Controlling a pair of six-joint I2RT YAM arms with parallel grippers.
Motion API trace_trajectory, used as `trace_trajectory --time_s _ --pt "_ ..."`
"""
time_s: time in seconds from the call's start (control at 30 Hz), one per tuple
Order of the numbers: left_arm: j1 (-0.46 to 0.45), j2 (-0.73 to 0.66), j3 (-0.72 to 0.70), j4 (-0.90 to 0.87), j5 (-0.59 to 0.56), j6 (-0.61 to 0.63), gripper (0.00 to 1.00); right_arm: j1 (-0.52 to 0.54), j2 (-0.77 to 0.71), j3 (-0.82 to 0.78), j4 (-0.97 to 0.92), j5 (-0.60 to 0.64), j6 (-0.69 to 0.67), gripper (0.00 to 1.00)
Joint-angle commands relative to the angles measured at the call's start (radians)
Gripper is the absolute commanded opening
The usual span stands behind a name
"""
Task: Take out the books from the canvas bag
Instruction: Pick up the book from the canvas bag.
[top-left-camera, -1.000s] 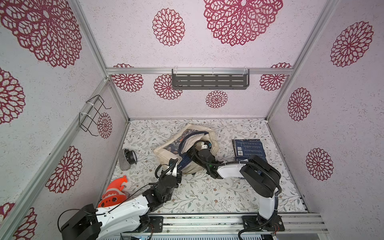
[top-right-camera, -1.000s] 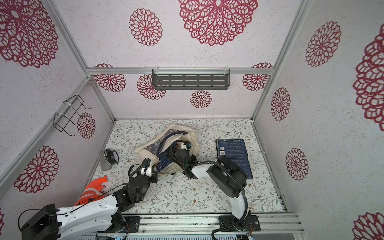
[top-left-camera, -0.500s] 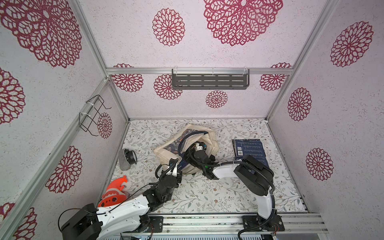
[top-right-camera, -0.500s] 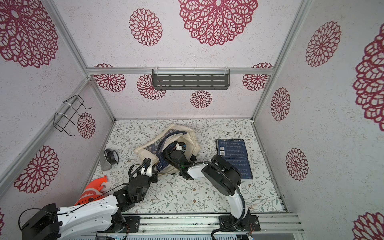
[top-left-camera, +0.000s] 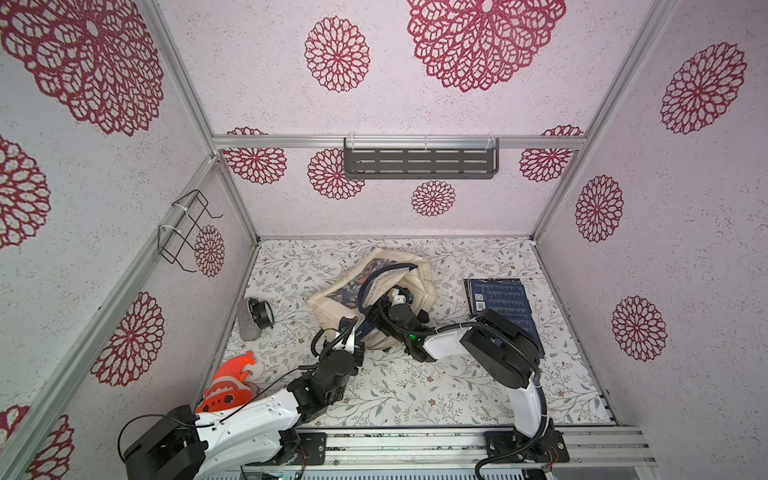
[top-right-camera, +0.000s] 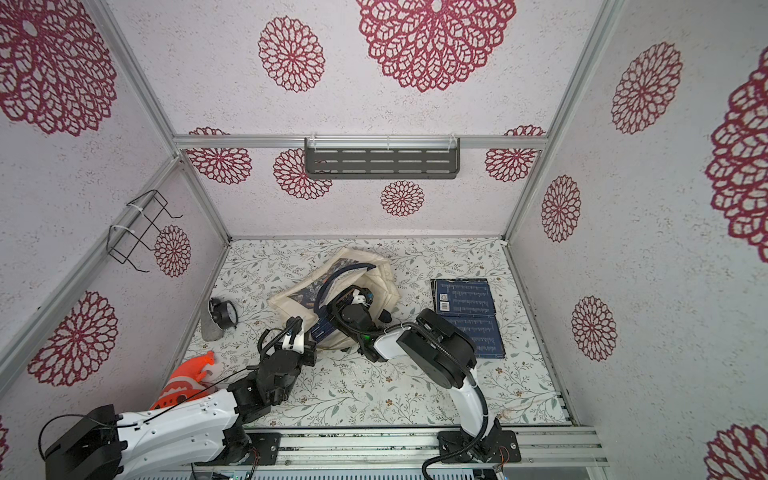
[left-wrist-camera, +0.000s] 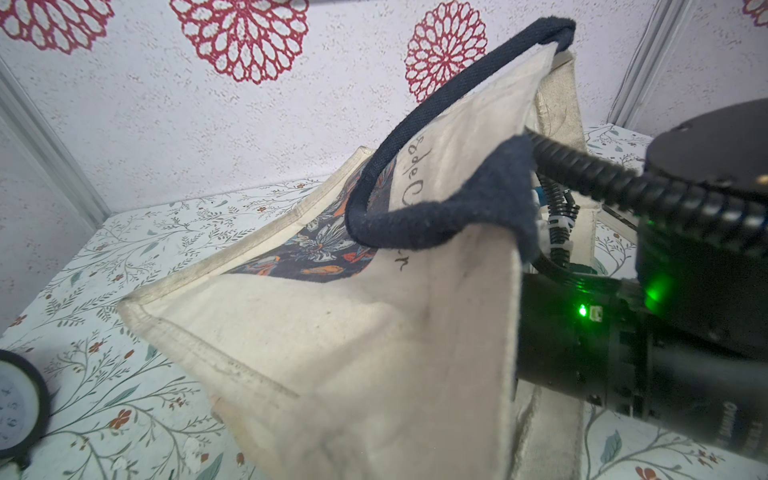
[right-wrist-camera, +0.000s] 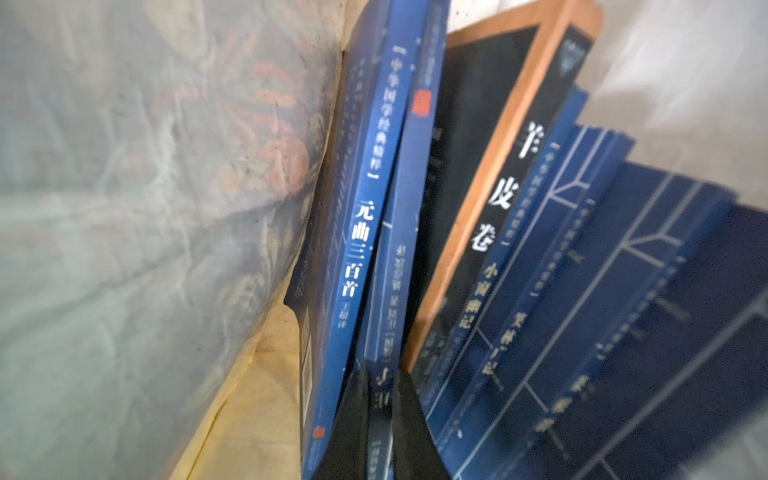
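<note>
1. On the floral table (top-left-camera: 415, 395), near its middle, the canvas bag (top-left-camera: 332, 305) lies slumped on its side. Its cream cloth is crumpled, the navy print panel faces up, and the mouth opens toward the right arm (top-left-camera: 498, 349).
2. To the right of the bag and well apart from it, dark-blue books (top-left-camera: 498, 299) lie flat on the table with a white barcode showing. The right arm's elbow hides part of the nearer ones.
3. Inside the bag a row of books (right-wrist-camera: 582, 291) leans with spines showing. Most are dark blue, with an orange-edged book (right-wrist-camera: 494, 174) among them and a wall-side book (right-wrist-camera: 361, 208) pressed against the cloth.
4. The right gripper (right-wrist-camera: 380, 386) reaches deep into the bag's mouth. Its two dark fingers are closed tight on the spine of a thin blue book (right-wrist-camera: 405, 187), which stands between the wall-side book and the orange-edged one.
5. The left gripper (top-left-camera: 351, 326) sits at the bag's near edge, closed and pinching the cloth. In the left wrist view the cloth rises taut toward it and hides its fingertips.
</note>
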Motion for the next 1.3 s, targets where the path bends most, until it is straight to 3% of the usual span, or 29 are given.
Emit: trace_trajectory --time_s 0.0,0.47,0.53,0.63,0.8,0.93,1.27 --pt "-0.011 -0.014 0.015 0.089 0.017 0.022 0.0 -0.001 -0.055 -0.02 0.005 0.022 -0.047 0.03" --pt "-0.011 -0.013 0.021 0.078 0.022 0.017 0.0 -0.009 -0.291 -0.214 -0.02 0.094 -0.057 0.02" --pt "-0.011 -0.009 0.023 0.077 0.023 0.016 0.0 -0.009 -0.293 -0.218 -0.022 0.08 -0.06 0.08" --pt "-0.012 -0.008 0.024 0.071 0.024 0.014 0.0 -0.012 -0.29 -0.232 -0.01 0.072 -0.064 0.3" --pt "-0.011 -0.005 0.024 0.072 0.021 0.016 0.0 -0.032 -0.3 -0.268 0.003 0.049 -0.049 0.47" --pt "-0.011 -0.003 0.028 0.07 0.024 0.014 0.0 -0.064 -0.316 -0.315 0.001 0.038 -0.015 0.54" --pt "-0.011 0.011 0.03 0.074 0.024 0.015 0.0 -0.098 -0.249 -0.268 0.072 -0.015 -0.028 0.54"
